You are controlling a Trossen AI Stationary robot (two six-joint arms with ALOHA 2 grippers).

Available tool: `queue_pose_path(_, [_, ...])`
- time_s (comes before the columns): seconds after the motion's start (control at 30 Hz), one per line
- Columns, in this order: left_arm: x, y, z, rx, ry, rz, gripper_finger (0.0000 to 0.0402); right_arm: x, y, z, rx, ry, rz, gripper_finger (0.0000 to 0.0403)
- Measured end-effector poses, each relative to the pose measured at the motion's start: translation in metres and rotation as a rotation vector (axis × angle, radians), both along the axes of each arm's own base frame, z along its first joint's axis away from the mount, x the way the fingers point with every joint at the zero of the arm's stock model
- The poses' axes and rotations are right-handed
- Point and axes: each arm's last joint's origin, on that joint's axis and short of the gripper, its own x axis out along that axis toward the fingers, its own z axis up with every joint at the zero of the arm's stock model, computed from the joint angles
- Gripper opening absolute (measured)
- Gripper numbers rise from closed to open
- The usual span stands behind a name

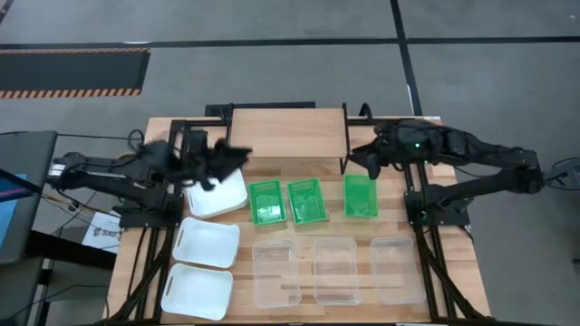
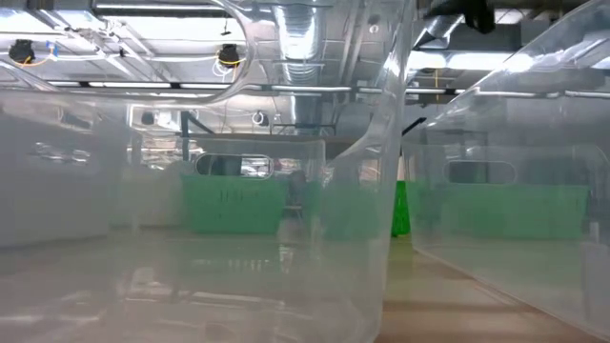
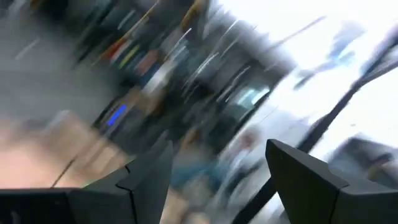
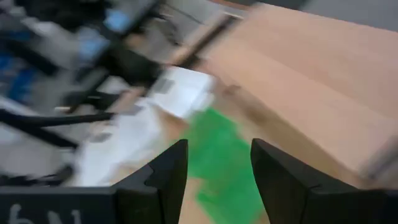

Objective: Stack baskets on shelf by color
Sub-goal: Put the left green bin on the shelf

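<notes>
Left gripper (image 1: 237, 159): fingers spread, nothing between them, above the white basket (image 1: 217, 195) at 9 o'clock of the table; swinging fast, not lined up on a basket.
Right gripper (image 1: 361, 159): parted, empty, at 12 o'clock of the nearest green basket (image 1: 360, 196).
Baskets: none on the shelf (image 1: 287, 133) yet; sorted by colour, green in the middle, clear ones (image 1: 331, 269) toward 6 o'clock.

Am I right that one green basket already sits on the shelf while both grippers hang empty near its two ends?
Not quite: the shelf is bare. In the high view all three green baskets lie in a row on the table in front of it. The left gripper and right gripper are indeed empty near its ends.
</notes>
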Motion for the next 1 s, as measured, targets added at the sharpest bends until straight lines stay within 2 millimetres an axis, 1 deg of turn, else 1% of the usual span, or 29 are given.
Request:
queue_pose_path(0.07, [0.0,0.004,0.011,0.055,-0.155,0.015,0.0247,0.005,0.007,0.003,-0.002,-0.038,0.058,0.0201])
queue_pose_path(0.1, [0.0,0.006,0.014,0.082,-0.194,0.044,0.0247,0.007,0.01,0.002,-0.012,-0.035,0.085,0.0201])
queue_pose_path(0.2, [-0.001,0.01,0.019,0.144,-0.176,0.171,0.0247,0.012,0.02,-0.001,-0.032,-0.013,0.129,0.0201])
queue_pose_path(0.27, [-0.001,0.012,0.022,0.221,-0.104,0.264,0.0247,0.015,0.022,-0.002,-0.035,-0.006,0.117,0.0201])
queue_pose_path(0.33, [0.0,0.013,0.025,0.279,-0.011,0.345,0.0247,0.018,0.02,0.002,-0.024,-0.056,0.08,0.0201])
queue_pose_path(0.4, [0.001,0.013,0.027,0.307,0.095,0.402,0.0247,0.018,0.016,0.014,-0.011,-0.131,0.051,0.0201])
queue_pose_path(0.47, [0.001,0.014,0.027,0.33,0.204,0.447,0.0247,0.017,0.012,0.03,-0.031,-0.232,0.037,0.0201])
queue_pose_path(0.53, [0.003,0.015,0.023,0.361,0.307,0.475,0.0247,0.015,0.011,0.043,-0.087,-0.294,0.043,0.0201])
queue_pose_path(0.63, [0.006,0.015,0.018,0.416,0.384,0.473,0.0247,0.011,0.012,0.058,-0.208,-0.335,0.097,0.0201])
queue_pose_path(0.73, [0.008,0.014,0.022,0.405,0.32,0.45,0.0247,0.01,0.017,0.061,-0.268,-0.332,0.142,0.0201])
queue_pose_path(0.83, [0.005,0.013,0.034,0.382,0.181,0.412,0.0247,0.01,0.021,0.057,-0.289,-0.293,0.182,0.0201])
queue_pose_path(0.93, [0.001,0.012,0.044,0.335,0.055,0.4,0.0247,0.013,0.026,0.054,-0.248,-0.271,0.183,0.0201])
queue_pose_path(1.0, [-0.001,0.012,0.048,0.337,0.037,0.397,0.0247,0.017,0.029,0.049,-0.22,-0.232,0.149,0.0201])
